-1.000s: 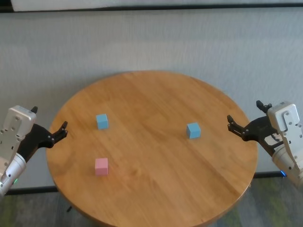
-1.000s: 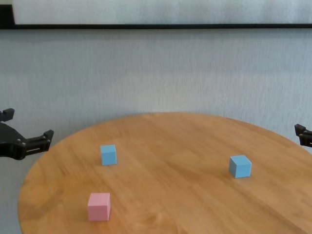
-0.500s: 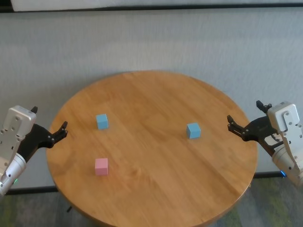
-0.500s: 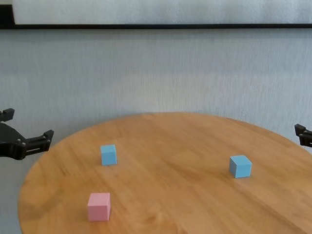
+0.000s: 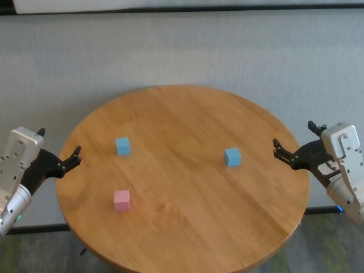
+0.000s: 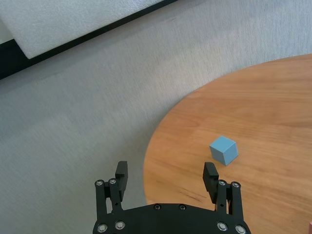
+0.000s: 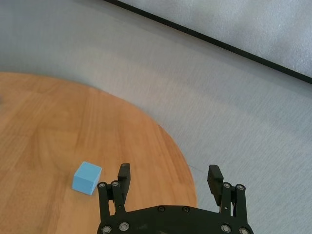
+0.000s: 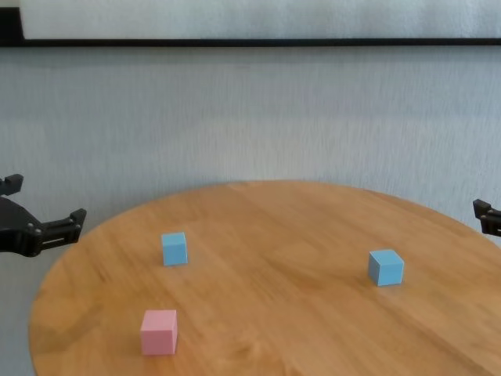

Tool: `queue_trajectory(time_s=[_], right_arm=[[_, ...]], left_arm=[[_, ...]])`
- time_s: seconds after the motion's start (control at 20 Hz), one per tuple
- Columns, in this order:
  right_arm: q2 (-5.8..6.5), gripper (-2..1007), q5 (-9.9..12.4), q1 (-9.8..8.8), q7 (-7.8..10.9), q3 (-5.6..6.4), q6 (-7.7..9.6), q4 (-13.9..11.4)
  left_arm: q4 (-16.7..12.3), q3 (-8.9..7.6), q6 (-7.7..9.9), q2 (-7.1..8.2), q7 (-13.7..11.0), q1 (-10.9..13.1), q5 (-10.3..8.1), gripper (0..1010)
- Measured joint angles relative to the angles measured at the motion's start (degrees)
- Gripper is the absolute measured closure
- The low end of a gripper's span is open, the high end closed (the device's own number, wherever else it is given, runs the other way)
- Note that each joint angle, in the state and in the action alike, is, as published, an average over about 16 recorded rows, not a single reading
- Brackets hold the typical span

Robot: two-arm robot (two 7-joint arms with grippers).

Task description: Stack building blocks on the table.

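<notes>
Unmarked building blocks lie apart; left gripper and right gripper both gape wide.

I see the round table with its honey-brown wood-grain top, and three small cubes resting directly on it, all well apart from one another. On my left side a light blue cube sits farther back, with the pale pink cube nearer the front edge. The second light blue cube lies over on my right side, toward that rim.
</notes>
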Motion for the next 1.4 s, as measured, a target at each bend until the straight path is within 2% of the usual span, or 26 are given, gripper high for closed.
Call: queue_trajectory(time_s=[0.6, 0.8, 1.15, 1.4], right_arm=[[0.0, 5, 0.0, 0.0, 0.0, 0.0, 0.0, 0.0], [0.0, 5, 0.0, 0.0, 0.0, 0.0, 0.0, 0.0], [0.0, 5, 0.0, 0.0, 0.0, 0.0, 0.0, 0.0], [0.0, 5, 0.0, 0.0, 0.0, 0.0, 0.0, 0.0]], left_arm=[[-0.07, 0.0, 0.0, 0.03, -0.06, 0.02, 0.03, 9], [-1.32, -0.11, -0.05, 0.65, -0.62, 0.44, 0.25, 8], [-7.29, -0.02, -0.72, 3.94, -3.97, 1.94, 1.85, 8], [-12.49, 0.19, -2.59, 6.7, -8.19, 3.42, 2.36, 8]])
